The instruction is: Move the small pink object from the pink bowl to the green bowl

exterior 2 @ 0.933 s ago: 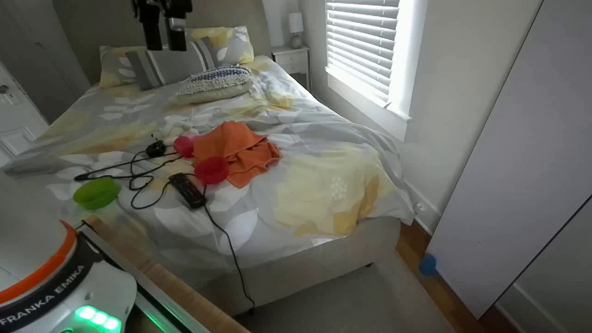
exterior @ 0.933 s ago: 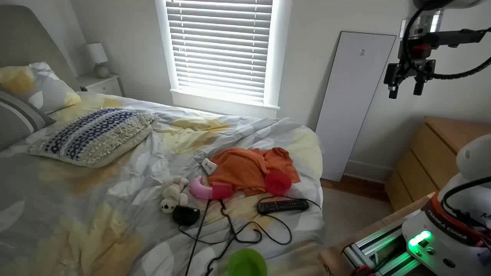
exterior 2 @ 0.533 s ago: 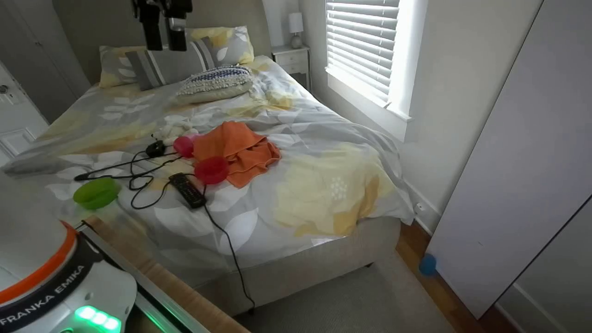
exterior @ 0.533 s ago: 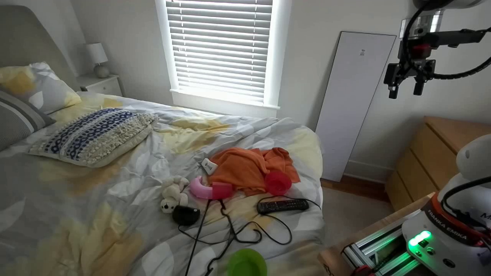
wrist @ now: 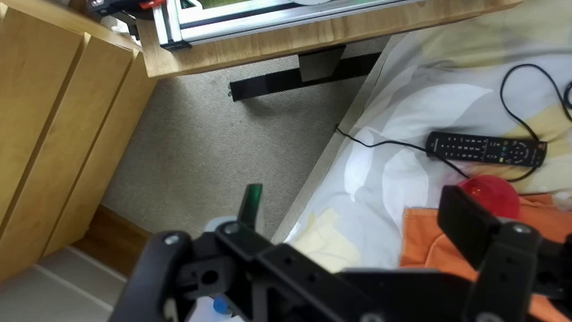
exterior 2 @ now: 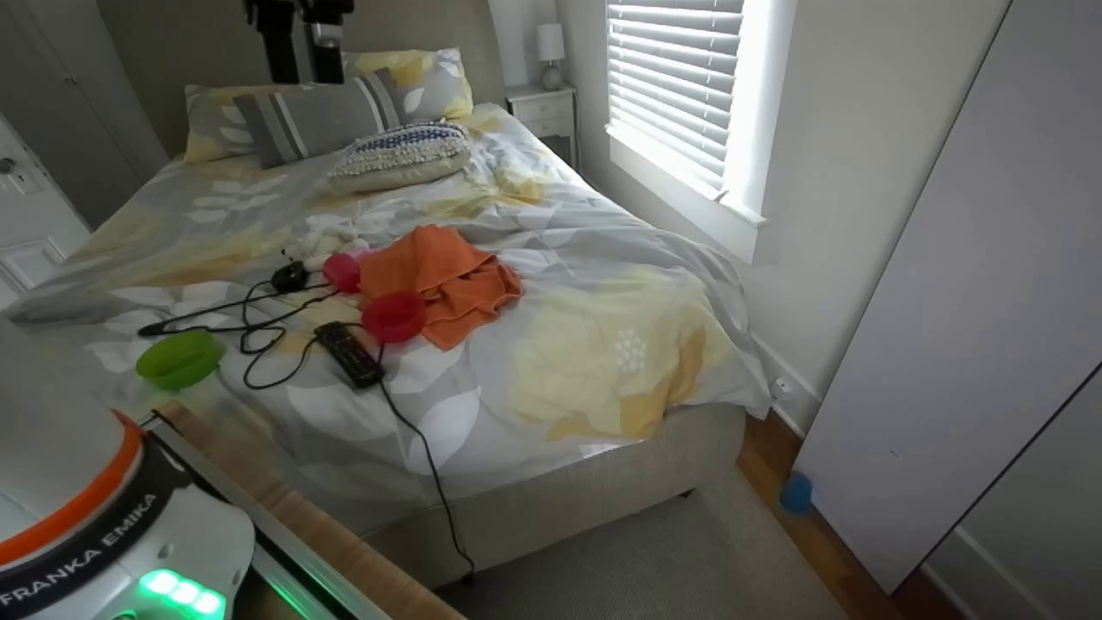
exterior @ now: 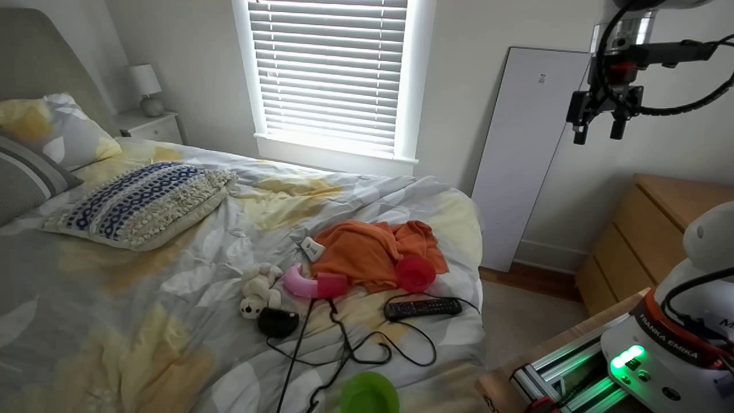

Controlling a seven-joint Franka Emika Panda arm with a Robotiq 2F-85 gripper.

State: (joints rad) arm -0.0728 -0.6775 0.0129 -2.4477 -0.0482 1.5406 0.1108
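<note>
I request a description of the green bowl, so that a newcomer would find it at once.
Find the bed, then its end by the robot's base. There, beside the looped black cable, sits a round bowl. Its bright green sets it apart from the red bowl and black remote.

In an exterior view, the camera faces across the bed (exterior: 200, 275) to the window (exterior: 330, 74); in an exterior view, along it to the headboard (exterior 2: 426, 27). The wrist view looks down past open jaws. All share the remote (wrist: 486, 150).
</note>
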